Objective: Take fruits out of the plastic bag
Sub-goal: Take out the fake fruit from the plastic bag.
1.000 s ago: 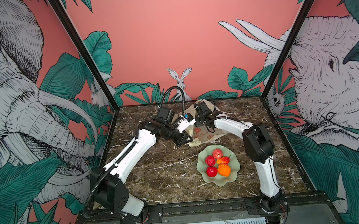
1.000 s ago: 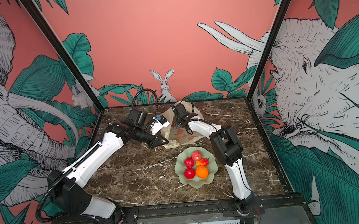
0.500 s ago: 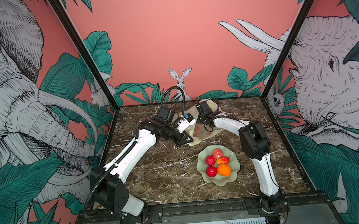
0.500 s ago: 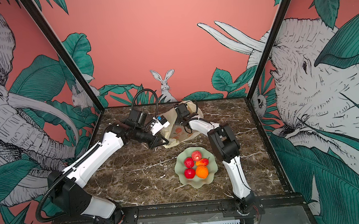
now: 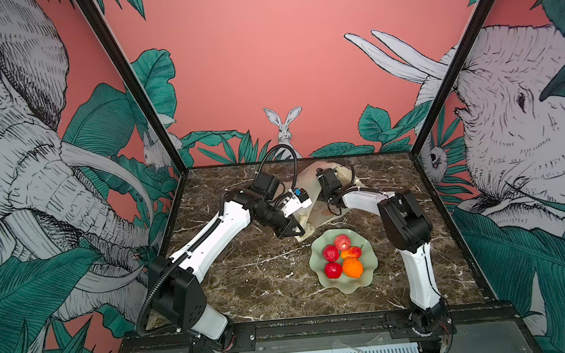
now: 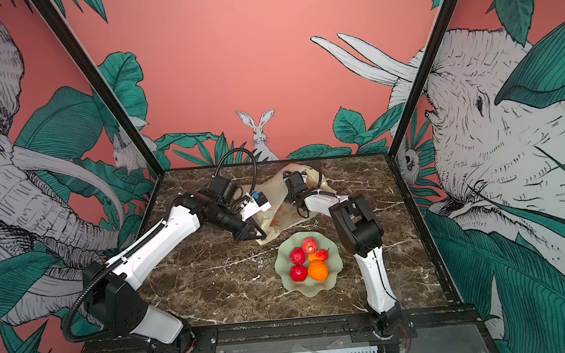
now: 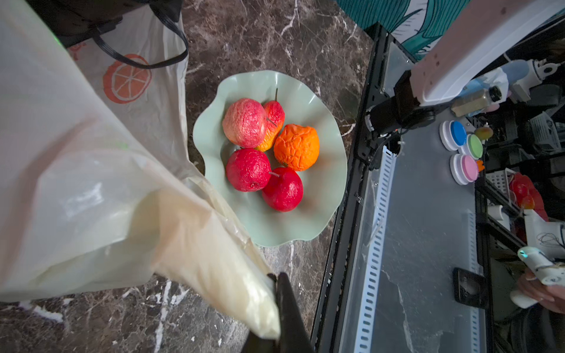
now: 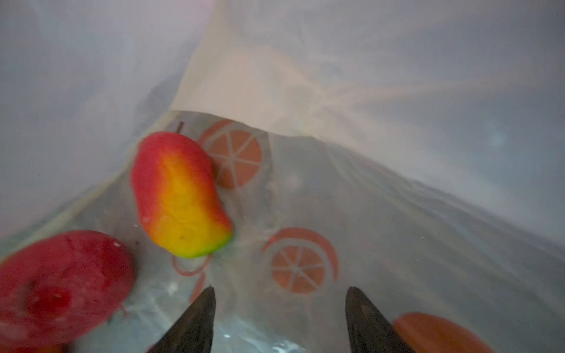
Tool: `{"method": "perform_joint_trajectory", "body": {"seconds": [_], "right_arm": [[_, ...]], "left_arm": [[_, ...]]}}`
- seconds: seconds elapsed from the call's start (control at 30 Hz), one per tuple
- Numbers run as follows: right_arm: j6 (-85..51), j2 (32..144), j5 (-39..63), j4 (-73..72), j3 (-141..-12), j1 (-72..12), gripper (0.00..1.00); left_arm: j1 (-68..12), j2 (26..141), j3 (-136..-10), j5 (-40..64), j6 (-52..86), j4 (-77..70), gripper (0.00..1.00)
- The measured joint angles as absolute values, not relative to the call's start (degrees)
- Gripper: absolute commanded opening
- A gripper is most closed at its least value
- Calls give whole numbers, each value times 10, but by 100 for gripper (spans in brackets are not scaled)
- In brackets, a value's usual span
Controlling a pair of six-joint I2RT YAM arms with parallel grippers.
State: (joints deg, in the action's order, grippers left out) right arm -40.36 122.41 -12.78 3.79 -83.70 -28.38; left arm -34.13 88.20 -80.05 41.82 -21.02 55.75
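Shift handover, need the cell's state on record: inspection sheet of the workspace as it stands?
Surface: dark marble tabletop, no spills seen.
Job's things: plastic bag lies at the back; five fruits sit in the green dish; a red-yellow fruit and a red fruit are inside the bag.
Clutter: nothing seen.
Grippers: left gripper shut on the bag's edge; right gripper inside the bag, jaws apart, empty.
Cables: black cable loops above the left arm; another crosses over the bag.
Surroundings: jungle mural walls, black frame posts; coloured buttons beyond the front rail.
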Motion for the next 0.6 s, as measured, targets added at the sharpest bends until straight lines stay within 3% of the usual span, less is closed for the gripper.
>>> {"method": "perform_joint_trajectory", "body": {"seconds": [0.33, 0.6], "right_arm": [[-388, 1031, -196, -10, -663, -267, 65], [-380, 1052, -186, -25, -660, -264, 72]], "left_arm": [[-372, 880, -797, 431, -201, 568, 0], [-374, 882, -786, 441, -196, 554, 0]]}}
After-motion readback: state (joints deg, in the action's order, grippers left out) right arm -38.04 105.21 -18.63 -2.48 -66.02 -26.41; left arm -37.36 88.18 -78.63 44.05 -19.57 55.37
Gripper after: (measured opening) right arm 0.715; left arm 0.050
